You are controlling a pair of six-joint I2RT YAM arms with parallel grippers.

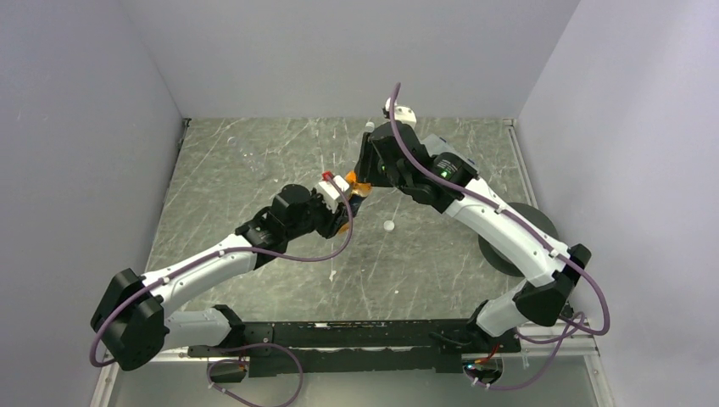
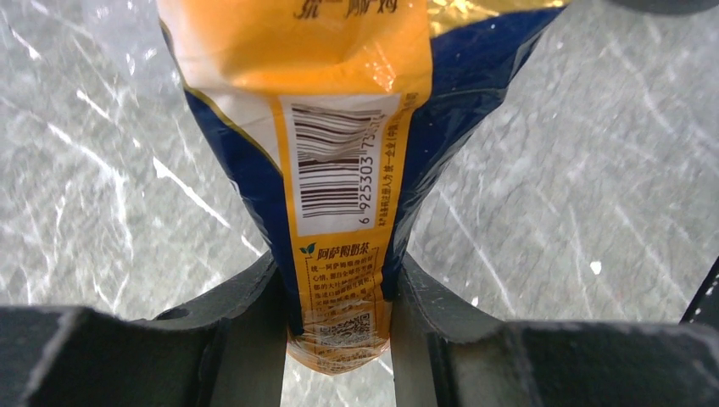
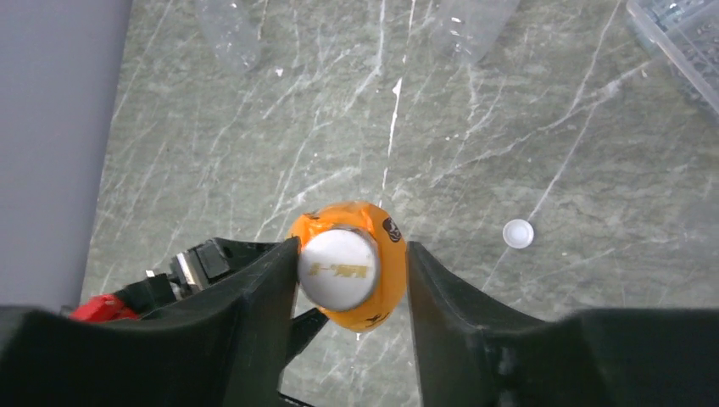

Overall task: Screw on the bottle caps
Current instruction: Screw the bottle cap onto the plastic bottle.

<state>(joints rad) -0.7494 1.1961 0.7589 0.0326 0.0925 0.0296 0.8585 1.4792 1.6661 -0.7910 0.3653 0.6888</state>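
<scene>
Both arms meet over the middle of the table (image 1: 254, 170). The left gripper (image 1: 346, 205) has its fingers (image 2: 246, 309) closed narrowly on the orange bottle (image 1: 361, 189), which is off the table surface. In the left wrist view, the grip pinches the bottle's lower end and the label (image 2: 339, 153) is creased. The label is orange and blue with a barcode. The right gripper (image 3: 348, 280) is at the bottle's top end, with its jaws on either side of the white cap (image 3: 337, 269) that sits on the bottle's mouth. One finger (image 3: 263, 288) lies against the cap's edge. The other stands just off the cap, beside the orange shoulder, with a sliver of orange showing between them. The jaws are therefore partly parted and not pinching the cap. I cannot tell whether the cap is fully threaded down. A loose white cap (image 3: 518, 233) lies flat on the table, near the bottle and apart from both grippers; the overhead view shows it too (image 1: 388, 226). Two clear bottles (image 3: 225, 34) lie at the far side of the table in the right wrist view. A corner of a clear box (image 3: 678, 42) shows beside them. A black disc (image 1: 494, 254) sits on the table, partly under the right arm.
</scene>
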